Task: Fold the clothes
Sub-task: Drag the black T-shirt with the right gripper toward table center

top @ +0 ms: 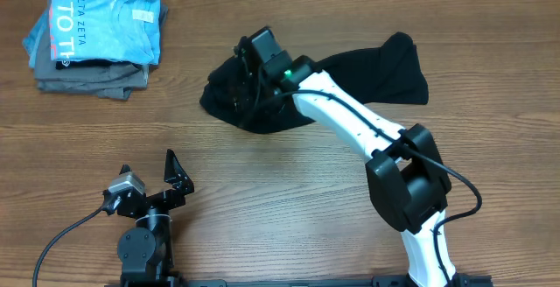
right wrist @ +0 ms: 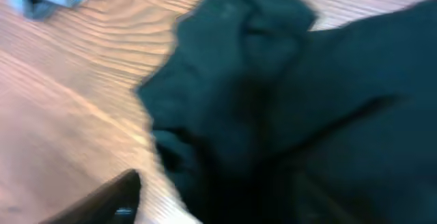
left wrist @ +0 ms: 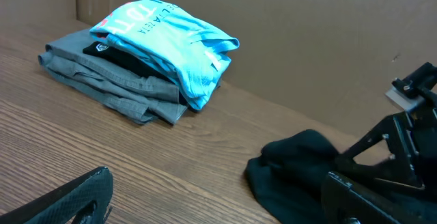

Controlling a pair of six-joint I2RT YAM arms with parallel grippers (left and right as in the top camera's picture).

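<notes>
The crumpled soft T-shirt (top: 385, 68) is plain black with no print, lying on a wooden table (top: 289, 191) of warm brown with darker streaked grain. The folded T-shirt (top: 109, 16) topping the stack is light blue with white lettering, and the folded garments (top: 92, 81) under it are black and grey. The right arm (top: 346, 116) is white with black joints.

Soft matt T-shirt (top: 389, 70) (wood-grain table (top: 280, 201)).
</notes>
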